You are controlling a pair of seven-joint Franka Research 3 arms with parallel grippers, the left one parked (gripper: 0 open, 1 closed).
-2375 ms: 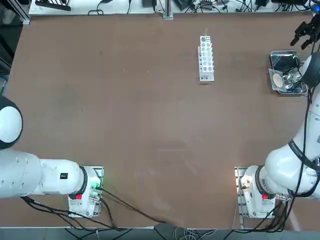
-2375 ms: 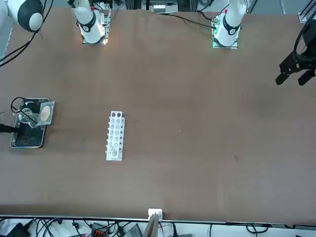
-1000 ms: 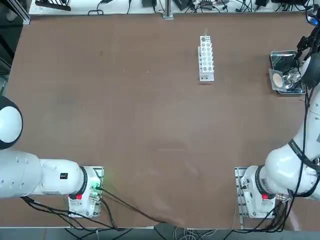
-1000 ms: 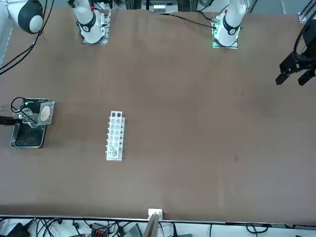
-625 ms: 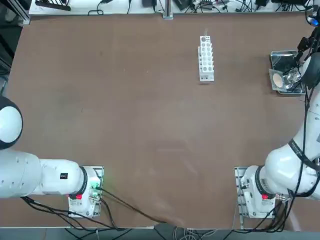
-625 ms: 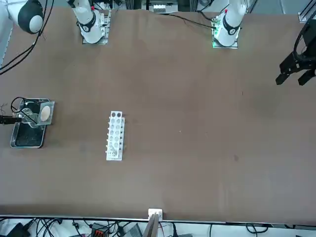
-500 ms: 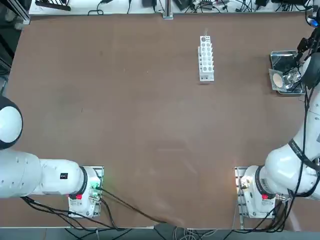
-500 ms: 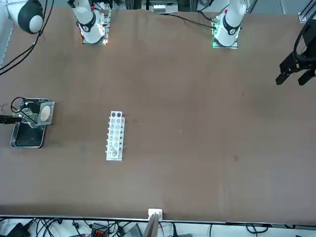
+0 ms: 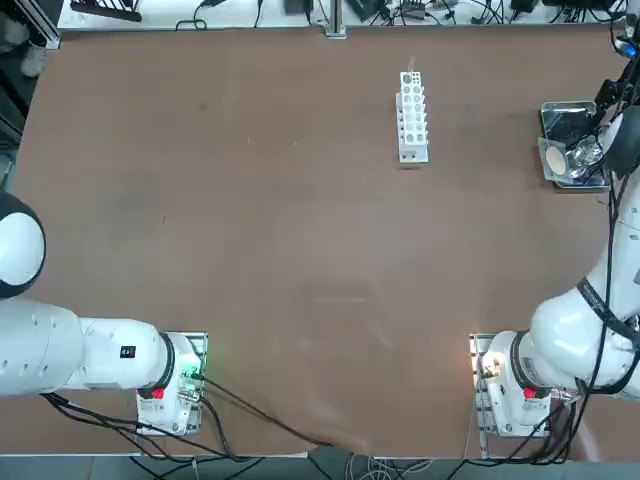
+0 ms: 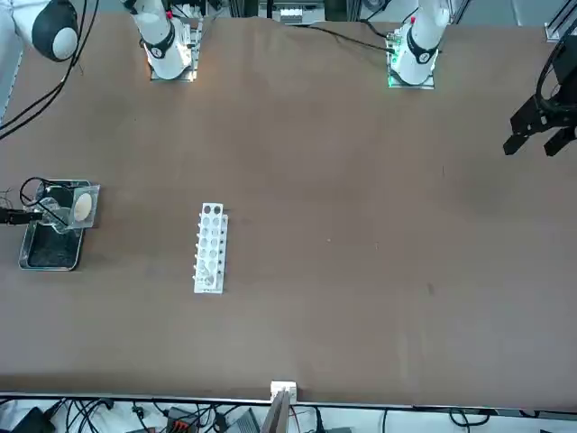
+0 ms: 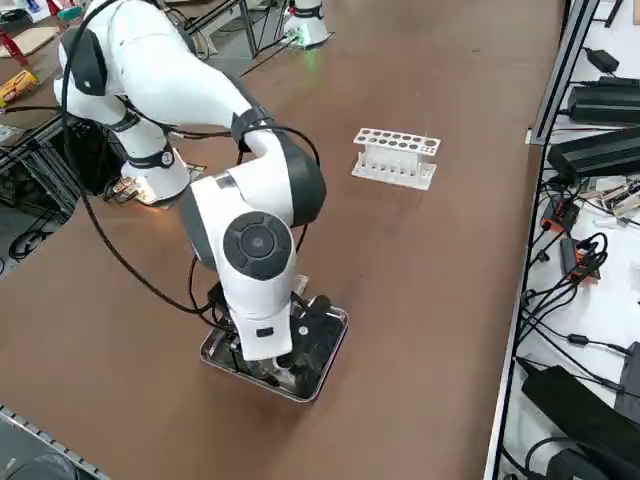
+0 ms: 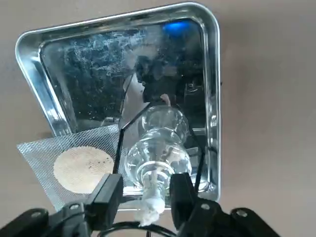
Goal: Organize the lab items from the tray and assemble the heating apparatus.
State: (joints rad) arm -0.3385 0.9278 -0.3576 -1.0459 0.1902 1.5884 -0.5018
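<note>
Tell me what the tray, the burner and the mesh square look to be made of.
Tray: polished metal, likely steel; it mirrors like a scuffed mirror.
Burner: clear glass, see-through with bright glints; a white, probably fibre, wick sticks out between the right gripper fingers.
Mesh square: grey woven wire with a matte tan disc, perhaps ceramic.

The tray (image 9: 556, 108) sits at the far right edge of the table (image 9: 300, 230), well apart from the rack (image 9: 411, 115), which stands to its left near the table's far side. In the tray lie the burner (image 12: 157, 143), the tripod (image 12: 129, 121) and the mesh (image 12: 79, 165); the mesh rests at the tray's near end, partly over its rim, just beside the burner. The right gripper (image 12: 143, 195) is directly above the tray, one finger on either side of the burner's wick (image 12: 150, 205).
</note>
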